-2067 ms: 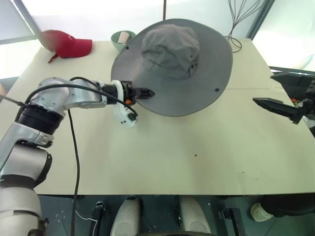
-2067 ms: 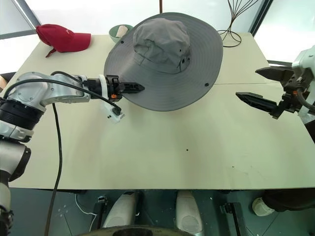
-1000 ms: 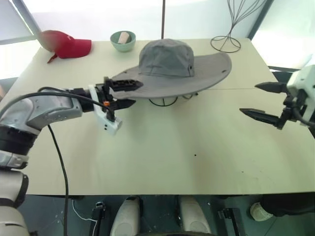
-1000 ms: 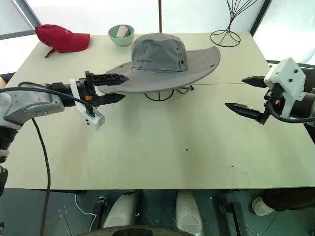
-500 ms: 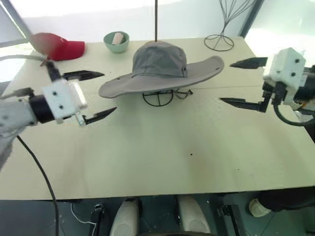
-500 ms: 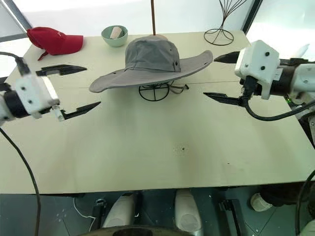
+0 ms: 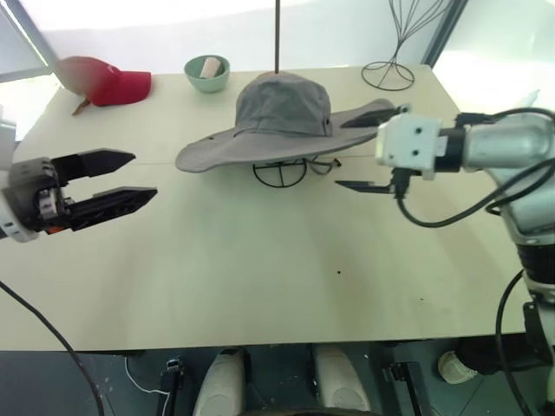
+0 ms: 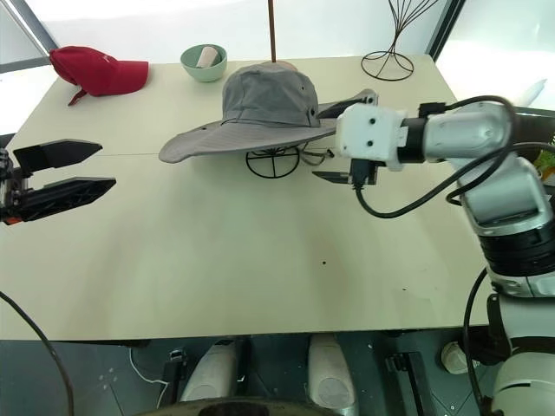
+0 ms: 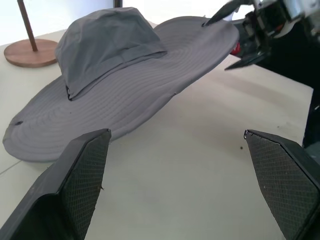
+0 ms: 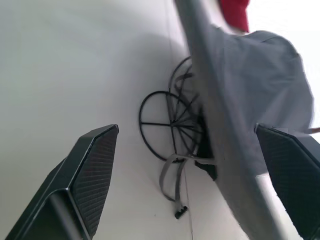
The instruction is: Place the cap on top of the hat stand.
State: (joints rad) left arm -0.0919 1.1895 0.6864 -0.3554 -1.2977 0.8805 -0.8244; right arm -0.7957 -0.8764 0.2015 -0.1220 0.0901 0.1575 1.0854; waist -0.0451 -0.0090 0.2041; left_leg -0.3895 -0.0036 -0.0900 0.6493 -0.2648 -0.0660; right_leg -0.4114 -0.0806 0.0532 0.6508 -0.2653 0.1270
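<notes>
Left eye view, operator: Report the position of the cap (image 7: 282, 121).

Technician: The cap sits on the hat stand (image 7: 279, 171), crown up. The brim droops over the wire cage; the ring base rests on the table (image 7: 260, 260).

Operator: State of the right gripper (image 7: 364, 152)?

Technician: Fingers are apart. The upper finger lies at the top of the brim edge nearest it, and the lower finger hangs below that edge, so the brim edge stands between the two. Contact with the fabric cannot be confirmed. In the right wrist view, the brim runs between the fingers (image 10: 85, 175) and the stand's base ring lies ahead of them.

Operator: State of the left gripper (image 7: 117, 178)?

Technician: Fingers are apart and hold nothing. The gripper is well apart from the cap, with bare table between the fingertips and the brim. In the left wrist view, the cap lies ahead of the fingers (image 9: 82, 175), beyond their tips.
</notes>
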